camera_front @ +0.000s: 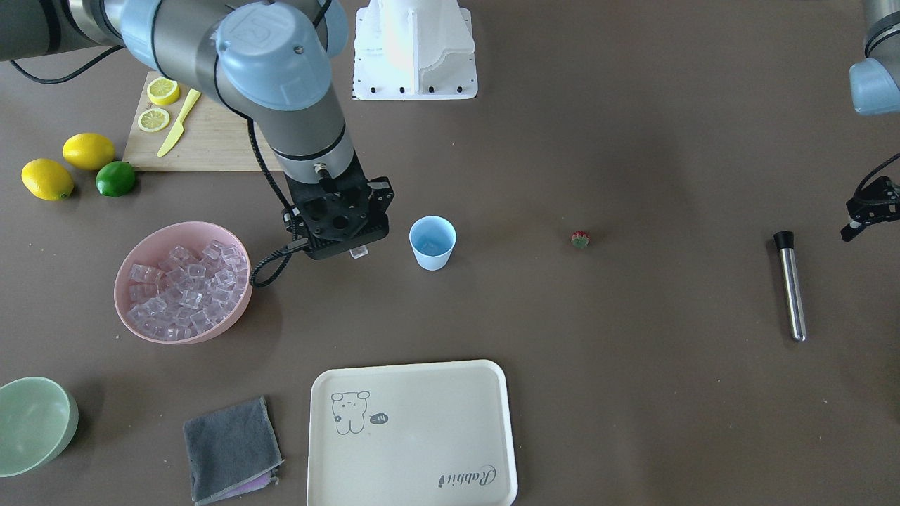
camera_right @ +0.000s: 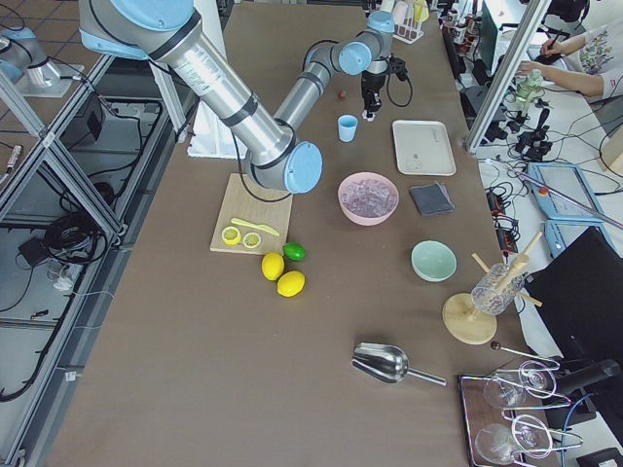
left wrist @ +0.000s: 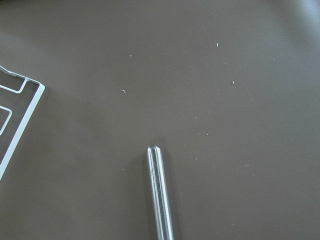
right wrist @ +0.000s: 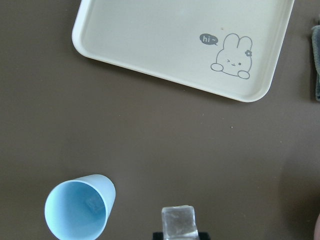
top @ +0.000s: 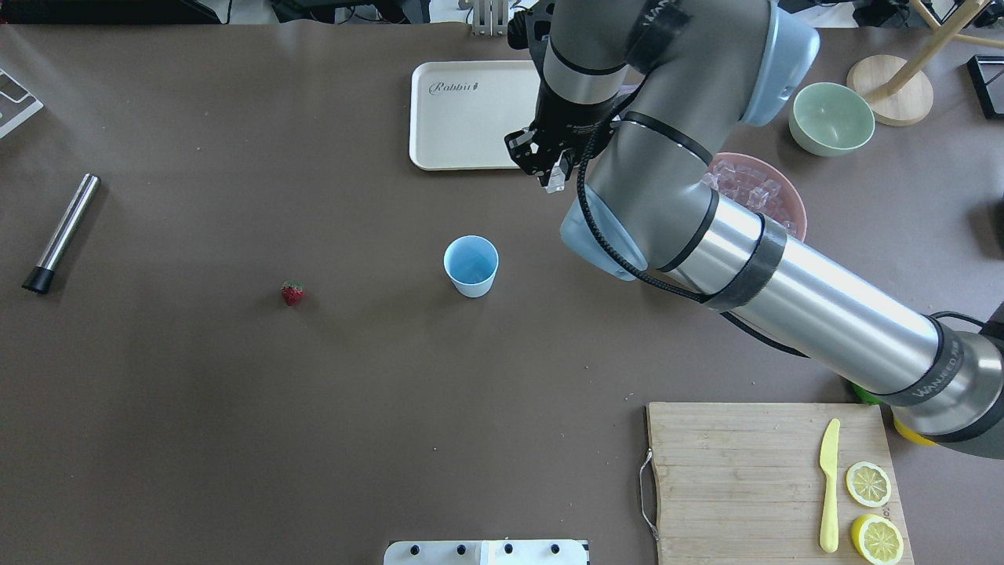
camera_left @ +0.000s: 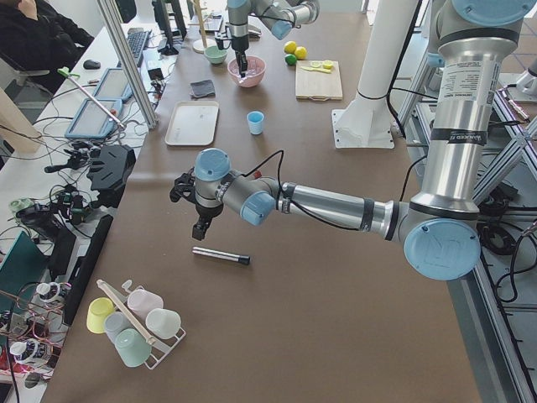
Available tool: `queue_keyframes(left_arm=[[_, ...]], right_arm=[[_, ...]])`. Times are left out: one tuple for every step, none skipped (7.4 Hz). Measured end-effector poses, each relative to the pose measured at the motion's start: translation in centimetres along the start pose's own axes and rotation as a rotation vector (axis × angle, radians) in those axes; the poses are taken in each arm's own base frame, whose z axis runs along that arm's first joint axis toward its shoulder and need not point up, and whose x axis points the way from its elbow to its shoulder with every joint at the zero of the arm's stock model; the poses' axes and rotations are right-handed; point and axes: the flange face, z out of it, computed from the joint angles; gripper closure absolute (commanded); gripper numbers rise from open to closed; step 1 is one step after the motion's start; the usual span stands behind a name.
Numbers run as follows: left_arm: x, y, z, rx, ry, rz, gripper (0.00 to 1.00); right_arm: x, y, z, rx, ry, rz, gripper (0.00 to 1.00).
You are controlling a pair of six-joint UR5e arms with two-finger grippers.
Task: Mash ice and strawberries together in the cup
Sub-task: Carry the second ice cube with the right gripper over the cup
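Note:
My right gripper (camera_front: 357,250) is shut on one clear ice cube (right wrist: 178,221) and holds it above the table, between the pink bowl of ice (camera_front: 184,287) and the light-blue cup (camera_front: 432,242). The cup stands upright, apart from the gripper, and a faint clear shape lies at its bottom (right wrist: 91,202). The small red strawberry (camera_front: 580,240) lies on the table beyond the cup. My left gripper (camera_front: 869,209) hovers near a steel muddler (camera_front: 791,284) with a black end. I cannot tell whether it is open or shut.
A cream tray (camera_front: 436,422), a grey cloth (camera_front: 230,450) and a pale green bowl (camera_front: 31,422) sit along the operators' side. A cutting board (camera_front: 211,140) with lemon slices and a yellow knife, two lemons and a lime (camera_front: 115,178) lie behind the pink bowl (camera_front: 144,242).

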Motion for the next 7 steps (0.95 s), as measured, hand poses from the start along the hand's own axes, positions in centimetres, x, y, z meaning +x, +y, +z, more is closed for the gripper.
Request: queue_keyframes(left_arm=[[-0.1, 0.1, 0.1, -0.002, 0.0, -0.001, 0.02], [-0.2, 0.1, 0.2, -0.002, -0.001, -0.002, 0.02], [-0.2, 0.0, 0.2, -0.002, -0.001, -0.002, 0.02], [-0.2, -0.1, 0.3, -0.003, -0.001, -0.003, 0.02], [-0.2, -0.2, 0.2, -0.002, 0.0, -0.002, 0.02], [-0.1, -0.3, 0.2, -0.001, 0.001, -0.002, 0.02], [-0.1, -0.4, 0.3, -0.003, 0.001, -0.002, 0.02]], right_arm=[[-2.7, 0.2, 1.7, 0.019, 0.01, 0.019, 1.0], [-5.0, 1.1, 3.7, 0.041, 0.02, 0.029, 1.0], [-6.8, 2.3, 5.6, 0.054, 0.032, 0.025, 1.0], [-8.0, 3.2, 6.7, 0.061, 0.038, 0.02, 1.0], [-8.7, 3.8, 7.2, 0.063, 0.039, 0.019, 1.0], [-9.4, 4.3, 7.5, 0.064, 0.038, 0.019, 0.98], [-9.9, 4.5, 7.5, 0.065, 0.037, 0.02, 0.92]])
